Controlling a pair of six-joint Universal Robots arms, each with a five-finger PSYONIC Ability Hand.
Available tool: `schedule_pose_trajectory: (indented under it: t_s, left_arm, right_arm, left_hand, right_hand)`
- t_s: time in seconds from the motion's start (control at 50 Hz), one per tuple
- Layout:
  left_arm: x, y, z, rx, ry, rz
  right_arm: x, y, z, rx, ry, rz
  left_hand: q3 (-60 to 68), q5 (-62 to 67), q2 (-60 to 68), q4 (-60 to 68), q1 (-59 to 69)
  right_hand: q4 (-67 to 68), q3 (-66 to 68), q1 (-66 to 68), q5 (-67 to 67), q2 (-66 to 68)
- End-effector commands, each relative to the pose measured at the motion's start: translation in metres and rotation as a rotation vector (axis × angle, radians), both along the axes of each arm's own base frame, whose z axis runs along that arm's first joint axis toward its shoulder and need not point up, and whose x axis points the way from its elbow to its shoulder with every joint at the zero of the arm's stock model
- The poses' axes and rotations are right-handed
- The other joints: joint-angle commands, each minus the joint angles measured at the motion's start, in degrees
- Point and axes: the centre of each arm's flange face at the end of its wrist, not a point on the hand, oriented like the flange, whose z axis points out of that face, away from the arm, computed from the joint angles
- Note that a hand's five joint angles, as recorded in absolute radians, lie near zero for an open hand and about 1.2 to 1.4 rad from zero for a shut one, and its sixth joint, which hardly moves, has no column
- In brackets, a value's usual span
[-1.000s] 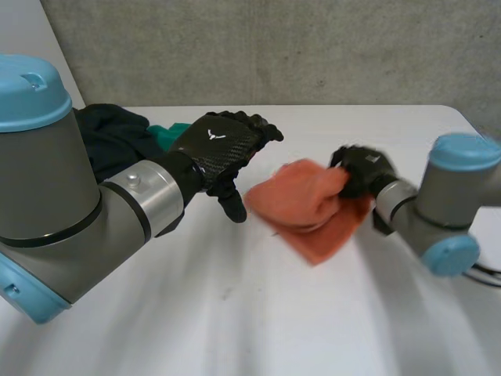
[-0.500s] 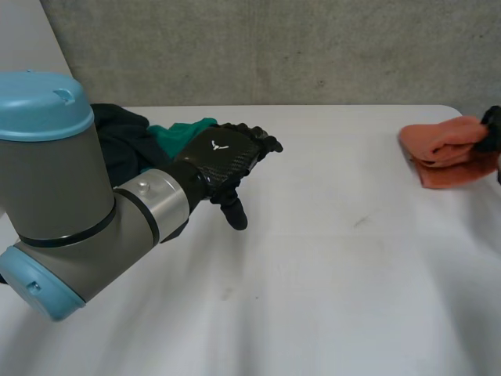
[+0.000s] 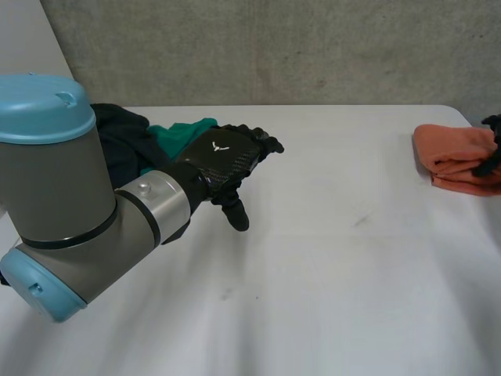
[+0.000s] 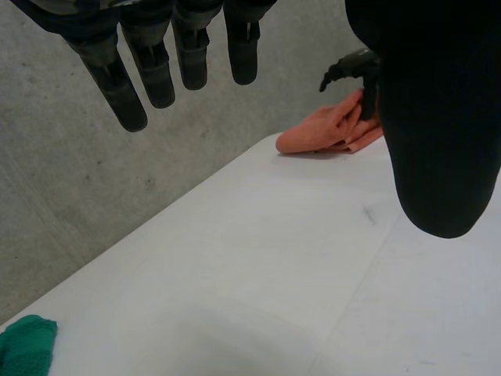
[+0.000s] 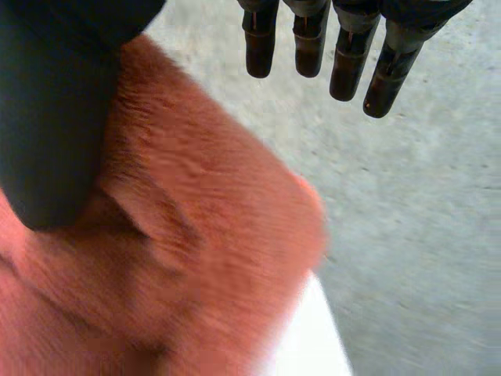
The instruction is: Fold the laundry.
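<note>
At the far left of the head view the left arm (image 3: 70, 204) comes in large. Behind it, at the upper left of the desk (image 3: 313, 282), lies a heap of dark laundry (image 3: 117, 133) with a green cloth (image 3: 184, 131) at its right side. The left hand (image 3: 223, 157) hangs just right of the green cloth, palm down. In its wrist view its fingers (image 4: 129, 86) are straight and spread well apart from the thumb, wide and holding nothing.

The middle of the desk is bare white. At the right edge of the frame a folded orange cloth (image 3: 458, 157) lies on the desk, with the right hand (image 3: 491, 149) at its right side. In the right wrist view that hand's fingers (image 5: 344, 55) reach out straight, clear of the orange cloth (image 5: 196, 235). The thumb lies across it, well apart from them, so the hand is wide; whether the thumb touches the cloth cannot be told.
</note>
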Motion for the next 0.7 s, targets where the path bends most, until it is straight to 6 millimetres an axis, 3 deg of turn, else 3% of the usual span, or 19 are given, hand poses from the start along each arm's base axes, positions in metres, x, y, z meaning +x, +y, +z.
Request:
schedule_pose_trajectory:
  t_s: [0.02, 0.08, 0.2, 0.28, 0.32, 0.36, 0.38, 0.4, 0.52, 0.54, 0.58, 0.6, 0.66, 0.68, 0.7]
  left_arm:
    - [0.0, 0.001, 0.003, -0.004, 0.007, -0.002]
    - [0.0, 0.001, 0.003, -0.005, 0.007, -0.002]
    - [0.0, 0.002, 0.003, -0.004, 0.006, -0.002]
    - [0.002, 0.003, 0.008, -0.016, 0.014, 0.0]
    - [0.003, 0.004, 0.014, -0.03, 0.023, 0.003]
    - [0.004, 0.005, 0.018, -0.04, 0.03, 0.004]
    - [0.005, 0.005, 0.02, -0.044, 0.033, 0.006]
    - [0.006, 0.004, 0.024, -0.054, 0.039, 0.012]
    - [0.028, -0.015, 0.047, -0.137, 0.086, 0.111]
    - [0.032, -0.02, 0.051, -0.157, 0.095, 0.134]
    - [0.048, -0.036, 0.063, -0.226, 0.121, 0.214]
    - [0.052, -0.041, 0.065, -0.245, 0.128, 0.234]
    - [0.077, -0.071, 0.076, -0.327, 0.149, 0.338]
    - [0.083, -0.078, 0.077, -0.34, 0.15, 0.361]
    - [0.101, -0.097, 0.08, -0.37, 0.148, 0.418]
  right_arm:
    - [-0.037, 0.012, 0.036, 0.004, 0.393, -0.17]
    - [-0.038, 0.015, 0.06, -0.042, 0.498, -0.219]
    - [-0.034, 0.03, 0.09, -0.085, 0.531, -0.229]
    - [-0.021, 0.045, 0.132, -0.172, 0.539, -0.235]
    - [0.004, 0.057, 0.163, -0.271, 0.538, -0.216]
    - [0.026, 0.067, 0.177, -0.324, 0.533, -0.186]
    - [0.05, 0.079, 0.189, -0.376, 0.519, -0.147]
    - [0.062, 0.086, 0.193, -0.398, 0.512, -0.123]
    - [0.146, 0.145, 0.192, -0.491, 0.395, 0.099]
    - [0.169, 0.17, 0.191, -0.501, 0.346, 0.197]
    - [0.187, 0.196, 0.188, -0.492, 0.3, 0.289]
    - [0.203, 0.222, 0.182, -0.47, 0.257, 0.393]
    - [0.221, 0.257, 0.163, -0.405, 0.206, 0.543]
    - [0.23, 0.276, 0.147, -0.344, 0.186, 0.626]
    - [0.234, 0.286, 0.138, -0.309, 0.178, 0.664]
  left_hand:
    - [0.8, 1.07, 1.15, 0.0, 0.49]
    - [0.8, 1.08, 1.16, 0.0, 0.49]
    - [0.8, 1.07, 1.15, 0.0, 0.49]
    - [0.8, 1.07, 1.15, 0.0, 0.49]
    - [0.8, 1.07, 1.15, 0.0, 0.49]
    - [0.8, 1.07, 1.15, 0.0, 0.49]
    - [0.8, 1.07, 1.15, 0.0, 0.49]
    - [0.8, 1.07, 1.15, 0.0, 0.49]
    - [0.3, 0.57, 0.65, -0.5, -0.01]
    - [0.13, 0.4, 0.48, -0.67, -0.18]
    - [-0.37, -0.1, -0.02, -1.17, -0.68]
    - [-0.71, -0.44, -0.36, -1.51, -1.02]
    - [-0.88, -0.61, -0.53, -1.68, -1.19]
    - [-0.88, -0.61, -0.53, -1.68, -1.19]
    - [-1.21, -0.94, -0.86, -2.02, -1.53]
  right_hand:
    - [-3.56, -2.19, -1.65, -3.92, -2.79]
    - [-3.56, -2.19, -1.65, -3.92, -2.79]
    - [-3.56, -2.19, -1.65, -3.92, -2.79]
    - [-3.56, -2.19, -1.65, -3.92, -2.79]
    - [-3.56, -2.19, -1.65, -3.92, -2.79]
    - [-3.56, -2.19, -1.65, -3.92, -2.79]
    - [-3.56, -2.19, -1.65, -3.92, -2.79]
    - [-3.56, -2.19, -1.65, -3.92, -2.79]
    - [-3.56, -2.19, -1.65, -3.92, -2.79]
    - [-3.56, -2.19, -1.65, -3.92, -2.79]
    - [-3.56, -2.19, -1.65, -3.92, -2.79]
    - [-3.56, -2.19, -1.65, -3.92, -2.79]
    - [-3.56, -2.19, -1.65, -3.92, -2.79]
    - [-3.56, -2.19, -1.65, -3.92, -2.79]
    - [-3.56, -2.19, -1.65, -3.92, -2.79]
